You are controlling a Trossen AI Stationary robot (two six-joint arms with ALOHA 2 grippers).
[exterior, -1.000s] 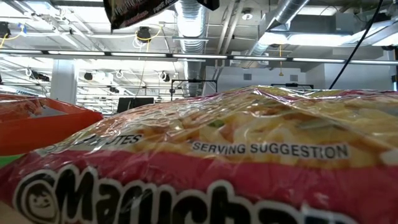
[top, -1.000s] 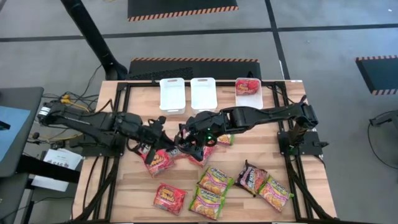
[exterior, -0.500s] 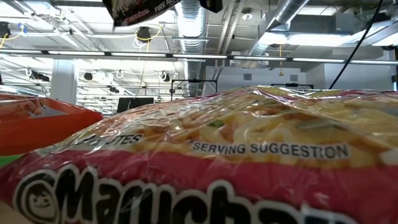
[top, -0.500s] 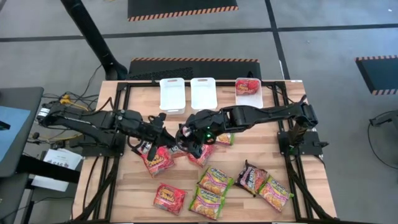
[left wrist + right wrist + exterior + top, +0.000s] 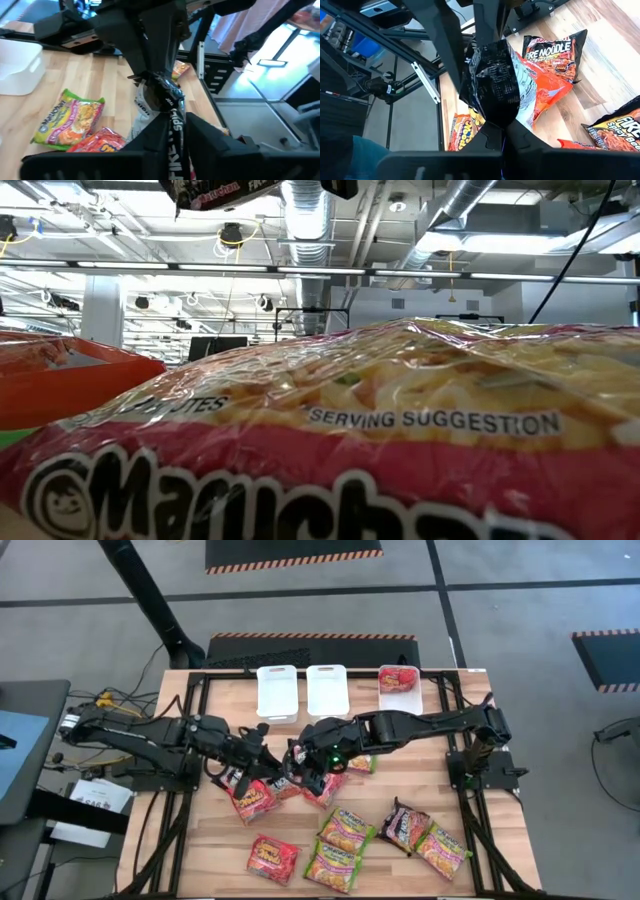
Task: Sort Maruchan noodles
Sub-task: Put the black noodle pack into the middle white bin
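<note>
Wooden table, grey floor, scattered noodle packets

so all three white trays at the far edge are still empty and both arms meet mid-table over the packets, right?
Not quite: only two trays are empty. The high view shows the left tray and the middle tray bare, but the right tray already holds a red packet. The rest stands: both arms meet mid-table over the packets.
</note>
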